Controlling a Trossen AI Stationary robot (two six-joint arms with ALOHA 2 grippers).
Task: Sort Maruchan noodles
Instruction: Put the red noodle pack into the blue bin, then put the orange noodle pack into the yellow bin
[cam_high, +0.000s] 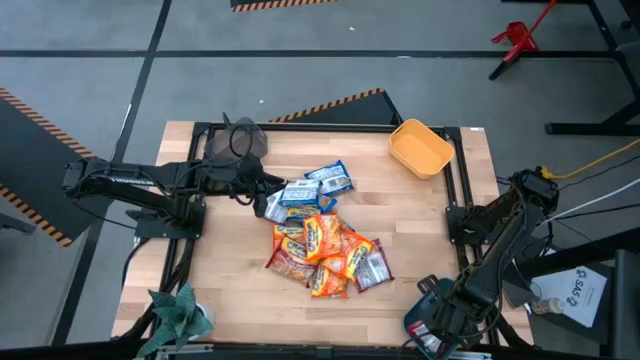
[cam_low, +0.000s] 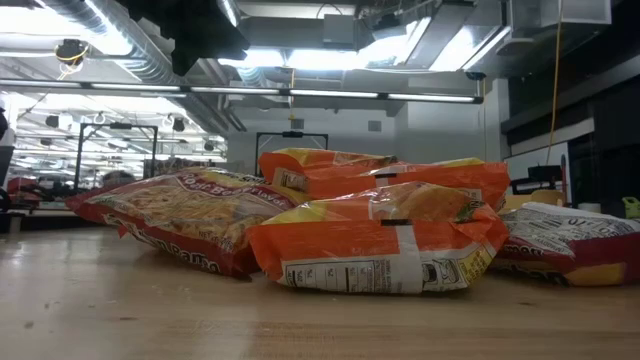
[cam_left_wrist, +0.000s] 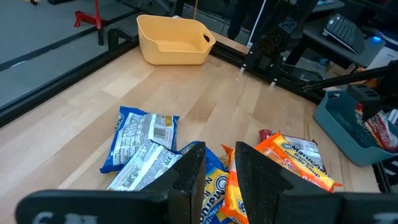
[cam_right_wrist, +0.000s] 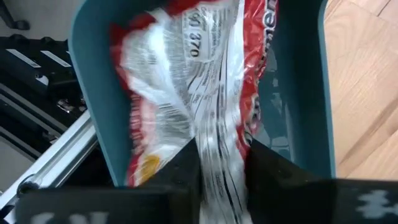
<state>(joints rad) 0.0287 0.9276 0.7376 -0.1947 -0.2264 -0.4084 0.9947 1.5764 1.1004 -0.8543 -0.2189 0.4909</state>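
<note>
Two black jointed arms (cam_high: 140, 185) with looped cables end in blocky matte-black pincer fingers (cam_left_wrist: 186, 180).

Yellow bin (cam_high: 421, 147), teal bin (cam_high: 428, 318) and grey bin (cam_high: 233, 139) on the table (cam_high: 230, 270)

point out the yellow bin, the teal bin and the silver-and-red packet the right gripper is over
yellow bin (cam_high: 421, 148): high view, on its bare floor.
teal bin (cam_right_wrist: 93, 93): right wrist view, on its side wall.
silver-and-red packet (cam_right_wrist: 186, 81): right wrist view, on the middle of its crinkled wrapper.
</note>
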